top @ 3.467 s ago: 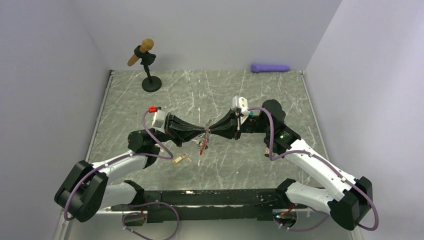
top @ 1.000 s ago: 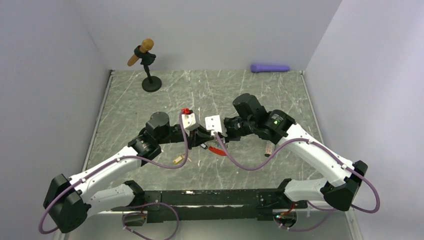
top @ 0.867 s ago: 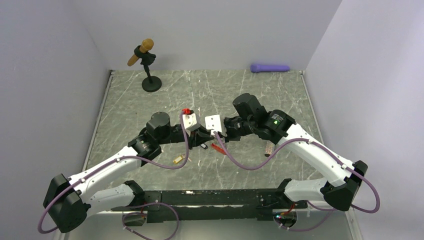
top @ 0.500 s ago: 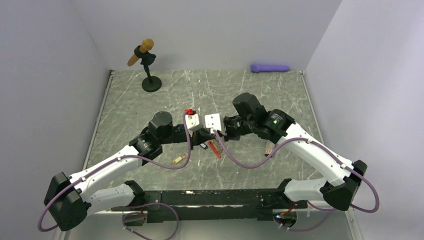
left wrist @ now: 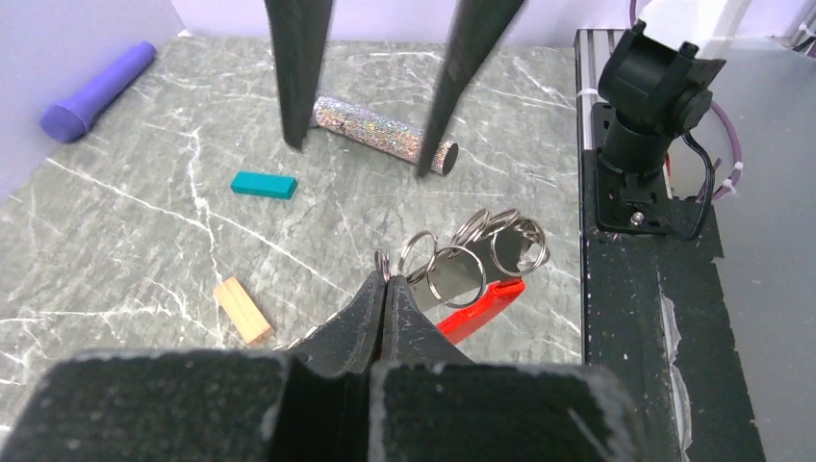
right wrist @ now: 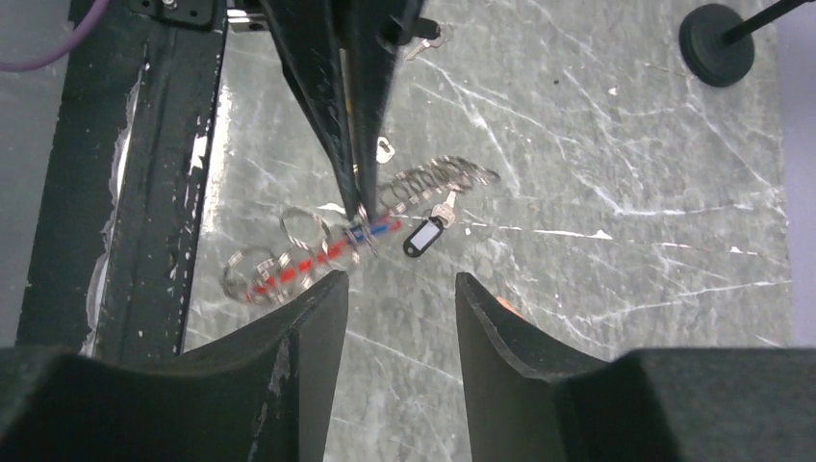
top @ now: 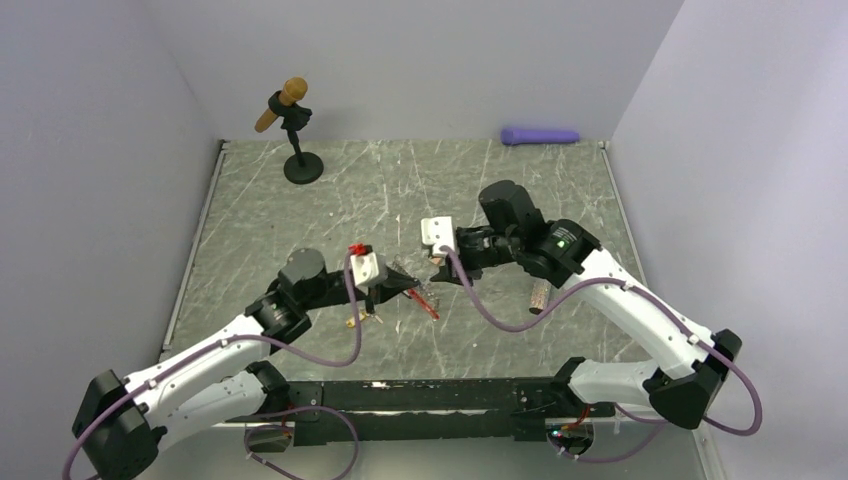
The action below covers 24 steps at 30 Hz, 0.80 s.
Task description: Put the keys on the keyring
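- The left gripper (left wrist: 383, 286) is shut tight on one silver ring of the keyring (left wrist: 469, 268) — the red clip (left wrist: 483, 306) and the bunch of rings trail from its tips. All of this sits toward the near edge of the surface (top: 250, 230), about midway between its left and right edges.
- The right gripper (right wrist: 399, 284) hangs over the keyring with its jaws apart and nothing between them. It touches neither ring nor key.
- A black-tagged key (right wrist: 421, 237) lies on the surface below the raised keyring, apart from it. It is not threaded on.
- A blue tag (right wrist: 385, 228) shows right at the left gripper's tips, in line with the red clip. I cannot tell whether it is on a ring.
- A yellow-tagged key (top: 357, 320) lies by itself on the surface, near the left gripper on its near-edge side and apart from the keyring — this one is plainly not on.
- Judgement: the task is part-way at best. One gripper has the ring secured, which looks like the set-up for threading. At least the yellow-tagged and black-tagged keys are left to fetch and thread, and the blue-tagged one may need threading too.
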Each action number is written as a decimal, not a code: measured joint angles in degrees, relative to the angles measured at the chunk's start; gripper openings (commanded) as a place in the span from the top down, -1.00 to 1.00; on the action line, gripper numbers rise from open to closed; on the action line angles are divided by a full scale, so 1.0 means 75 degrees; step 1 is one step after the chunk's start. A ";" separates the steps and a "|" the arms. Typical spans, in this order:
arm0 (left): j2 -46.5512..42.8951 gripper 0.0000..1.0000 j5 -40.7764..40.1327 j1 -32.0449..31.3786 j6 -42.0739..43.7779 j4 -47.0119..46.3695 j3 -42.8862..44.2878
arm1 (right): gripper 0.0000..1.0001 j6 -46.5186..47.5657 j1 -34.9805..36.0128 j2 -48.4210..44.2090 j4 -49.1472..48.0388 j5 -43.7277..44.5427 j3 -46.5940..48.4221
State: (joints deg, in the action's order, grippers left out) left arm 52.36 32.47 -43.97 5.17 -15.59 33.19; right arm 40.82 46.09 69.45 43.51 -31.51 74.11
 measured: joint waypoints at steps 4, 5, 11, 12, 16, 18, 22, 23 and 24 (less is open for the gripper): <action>-0.0685 1.00 0.0035 0.0047 0.0085 -0.1061 -0.0982 | -0.03 -0.0230 -0.0577 -0.0449 -0.0504 -0.0935 -0.0431; -0.0796 1.00 0.0052 0.0085 0.0026 -0.1518 -0.1221 | -0.03 -0.0318 -0.0705 -0.0592 -0.0691 -0.1207 -0.0586; -0.0740 1.00 -0.0020 0.0405 -0.1110 -0.4736 -0.2291 | -0.02 -0.0877 -0.0868 -0.1244 -0.2203 -0.2349 -0.1547; -0.0562 1.00 -0.0090 0.0463 -0.1463 -0.5540 -0.2465 | -0.02 -0.1023 -0.0868 -0.1256 -0.2465 -0.2489 -0.1626; 0.0338 1.00 -0.0303 0.0612 -0.2556 -0.7813 -0.2769 | -0.01 -0.1641 -0.0868 -0.1259 -0.3509 -0.2766 -0.1874; 0.0606 1.00 -0.0323 0.0644 -0.2879 -0.8274 -0.2766 | -0.01 -0.1985 -0.0877 -0.1262 -0.4033 -0.2850 -0.1999; 0.0685 1.00 -0.0358 0.0653 -0.3080 -0.8827 -0.2675 | 0.05 -0.2500 -0.0915 -0.1265 -0.4785 -0.3063 -0.2145; 0.0697 1.00 -0.0373 0.0662 -0.3083 -0.8923 -0.2614 | 0.07 -0.2602 -0.0918 -0.1276 -0.4948 -0.3136 -0.2186; 0.0711 1.00 -0.0379 0.0676 -0.3080 -0.9020 -0.2518 | 0.07 -0.2646 -0.0909 -0.1285 -0.5036 -0.3194 -0.2209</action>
State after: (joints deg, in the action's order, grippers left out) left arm 57.69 29.63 -38.89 -17.93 -83.24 14.31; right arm 20.97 39.27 59.81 5.74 -55.46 57.54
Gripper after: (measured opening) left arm 0.012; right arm 0.479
